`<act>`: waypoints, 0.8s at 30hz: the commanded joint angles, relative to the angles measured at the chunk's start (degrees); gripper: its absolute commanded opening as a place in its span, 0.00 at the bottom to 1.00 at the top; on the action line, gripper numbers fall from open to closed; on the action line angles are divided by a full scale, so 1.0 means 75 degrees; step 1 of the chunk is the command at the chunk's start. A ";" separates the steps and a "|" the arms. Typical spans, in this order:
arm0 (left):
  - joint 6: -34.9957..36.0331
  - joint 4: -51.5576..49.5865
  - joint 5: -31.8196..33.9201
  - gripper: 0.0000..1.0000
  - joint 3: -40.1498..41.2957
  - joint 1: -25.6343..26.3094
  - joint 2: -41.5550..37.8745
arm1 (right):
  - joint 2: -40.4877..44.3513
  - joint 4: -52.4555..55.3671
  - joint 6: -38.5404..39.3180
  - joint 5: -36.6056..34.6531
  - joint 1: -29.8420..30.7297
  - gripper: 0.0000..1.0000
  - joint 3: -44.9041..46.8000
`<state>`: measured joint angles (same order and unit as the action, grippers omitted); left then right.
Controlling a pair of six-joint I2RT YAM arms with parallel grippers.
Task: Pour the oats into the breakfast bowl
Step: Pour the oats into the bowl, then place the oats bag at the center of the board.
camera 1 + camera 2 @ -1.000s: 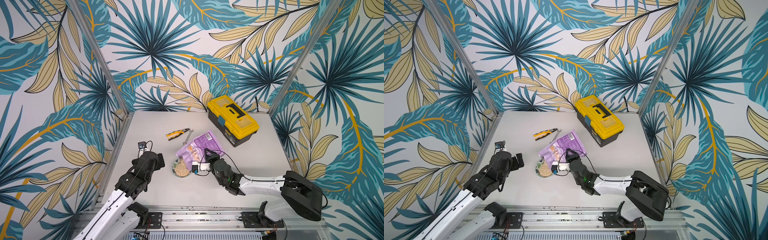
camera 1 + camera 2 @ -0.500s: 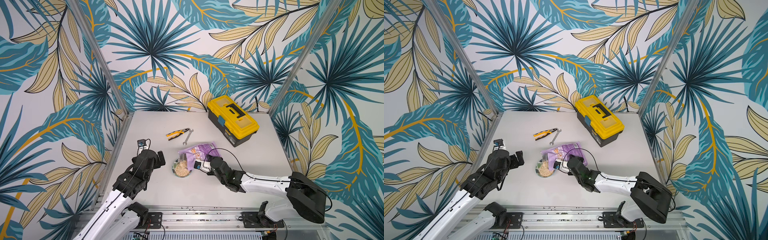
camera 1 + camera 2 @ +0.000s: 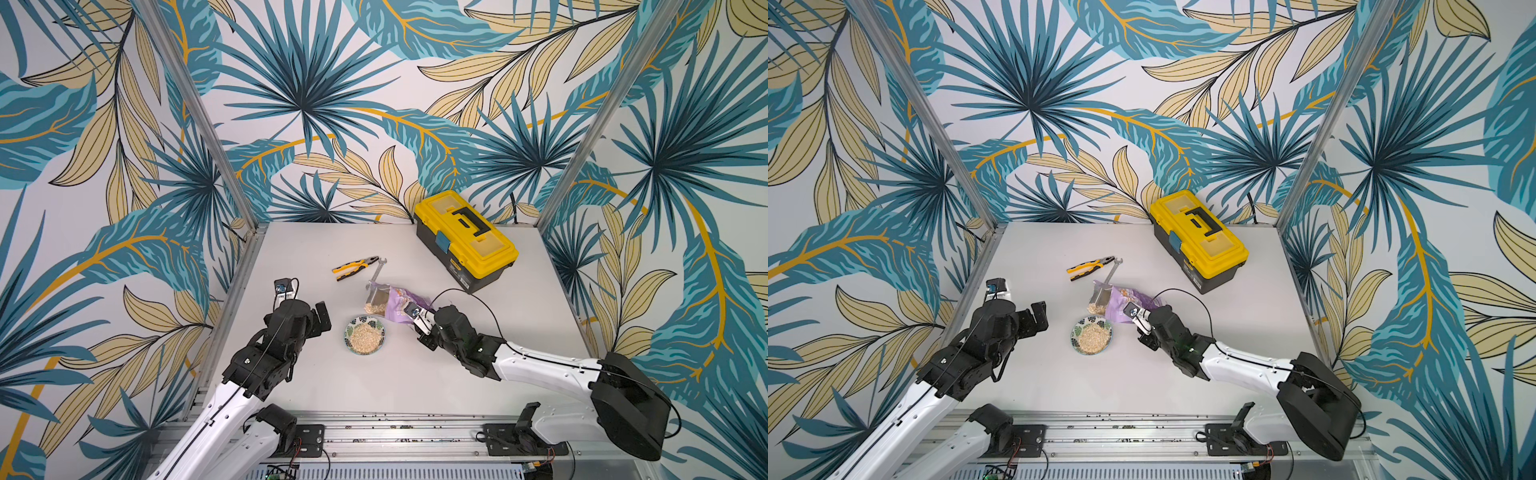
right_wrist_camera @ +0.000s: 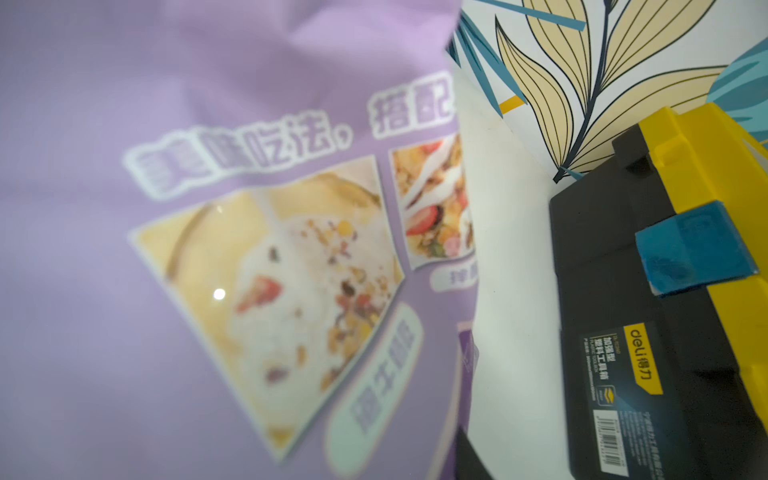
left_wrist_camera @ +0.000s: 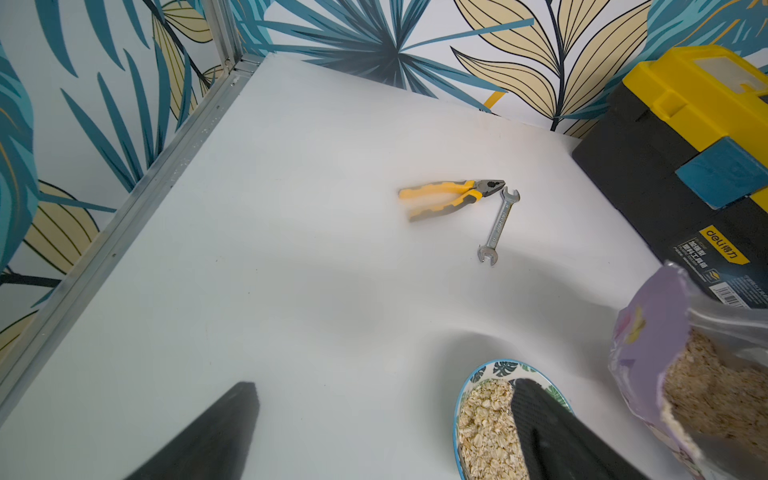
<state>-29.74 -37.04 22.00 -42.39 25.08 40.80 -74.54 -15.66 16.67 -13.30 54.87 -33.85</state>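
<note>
My right jaws are narrowed on the side of the lilac pouch [image 3: 397, 308], whose printed face fills my right wrist view. The pouch leans with its open mouth turned toward my left jaws, and there are flakes inside it. I cannot tell whether its base touches the table [image 3: 415, 386].

My left jaws stand wide and hold nothing. In the left wrist view one finger [image 5: 552, 432] crosses in front of the breakfast bowl [image 3: 352, 331]. The bowl sits between my two sets of jaws, just beside the left ones, with a heap of oats [image 3: 365, 340] in it.

Beyond the pouch lie pliers [image 3: 355, 268] and a wrench [image 3: 377, 272]. The toolbox [image 3: 465, 239] is farther out past my right jaws.
</note>
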 commanded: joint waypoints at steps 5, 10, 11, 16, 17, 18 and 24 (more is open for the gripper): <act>0.0570 0.0526 -0.0863 1.00 -0.0166 -0.0035 0.0058 | 0.1028 -0.2996 -0.2175 0.2012 -0.0832 0.00 0.1121; 0.0856 0.1029 -0.1995 1.00 -0.0178 -0.0028 0.0490 | 0.0893 -0.4352 -0.2818 0.2099 -0.1174 0.00 0.1809; 0.0859 0.1157 -0.2340 1.00 -0.0158 -0.0019 0.0597 | 0.0787 -0.4680 -0.2913 0.1939 -0.1175 0.00 0.1917; 0.0778 0.2142 -0.2997 1.00 0.0051 0.0426 0.1048 | 0.0209 -0.6304 -0.3760 0.0593 -0.1179 0.00 0.2395; 0.0777 0.2371 -0.2924 1.00 0.0105 0.0659 0.1083 | 0.0058 -0.6550 -0.4018 0.0375 -0.1176 0.00 0.2442; 0.0802 0.2586 -0.2810 1.00 0.0144 0.0928 0.1128 | -0.0068 -0.6739 -0.4328 0.0122 -0.1176 0.00 0.2476; 0.0938 0.3702 -0.2513 0.97 0.0149 0.2064 0.1570 | -0.0745 -0.7490 -0.5113 -0.1855 -0.0781 0.00 0.2561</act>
<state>-23.88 -16.40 3.11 -41.98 38.15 51.48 -80.14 -56.73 -17.06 -17.15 47.55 -14.68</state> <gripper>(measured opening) 0.972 0.316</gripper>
